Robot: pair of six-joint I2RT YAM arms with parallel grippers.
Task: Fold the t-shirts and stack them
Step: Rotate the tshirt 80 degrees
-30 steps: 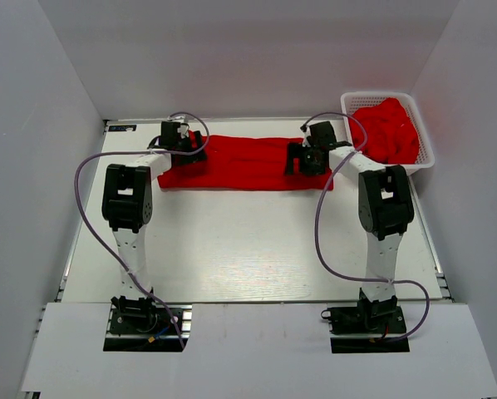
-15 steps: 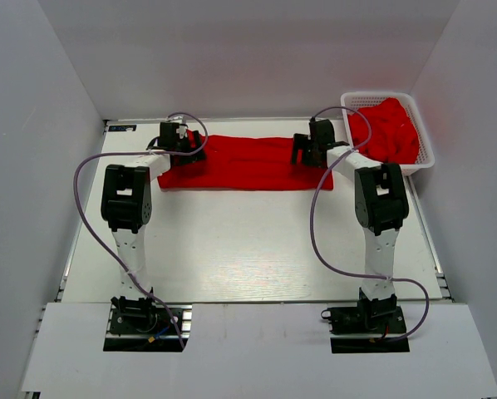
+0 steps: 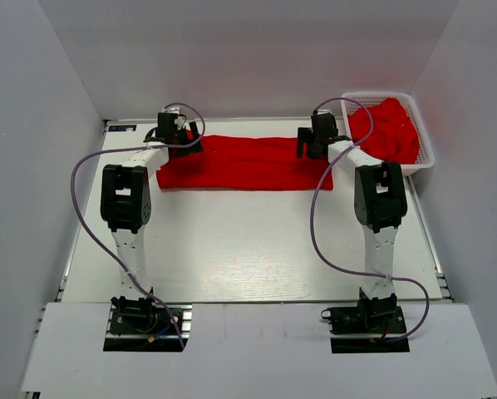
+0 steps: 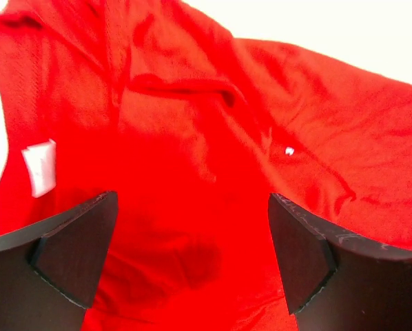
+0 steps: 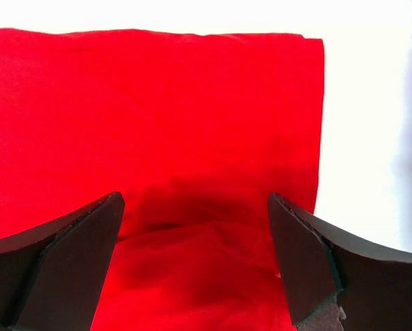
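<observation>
T-shirt point(image 3: 248, 162), top view: lies as a long red band across the far part of the bench point(image 3: 248, 249), running L to R. Left pincer point(image 3: 184, 133) sits over its far-L end, right pincer point(image 3: 312, 143) over its far-R end. More red t-shirts point(image 3: 391, 125) are heaped in the white basket point(image 3: 425, 154) at the far-R corner, just beside the R arm. No folded stack seen on the bench.

Left wrist: fingers point(image 4: 75, 252) spread wide, nothing between them but cloth below. Rumpled collar point(image 4: 185, 86) and a white label point(image 4: 39, 167) show ahead. So this pincer is open, holding nothing.

Right wrist: fingers point(image 5: 299, 258) also wide apart and empty. The shirt's straight R edge runs close by the R finger, w/ bare bench beyond.

Step in hand, prob.: take both ends for the next fold. To do it well, drop both pincers evenly, pinch all layers close to the edge, lift together and keep the band taut so it doesn't sag or twist. L side is wrinkled, so bite past the collar bunching.

Hard to tell: whether the tips touch the cloth, how many layers the band has, where the sleeves are, and how many shirts are in the basket. Finger bases are cut off at the frame bottom.
</observation>
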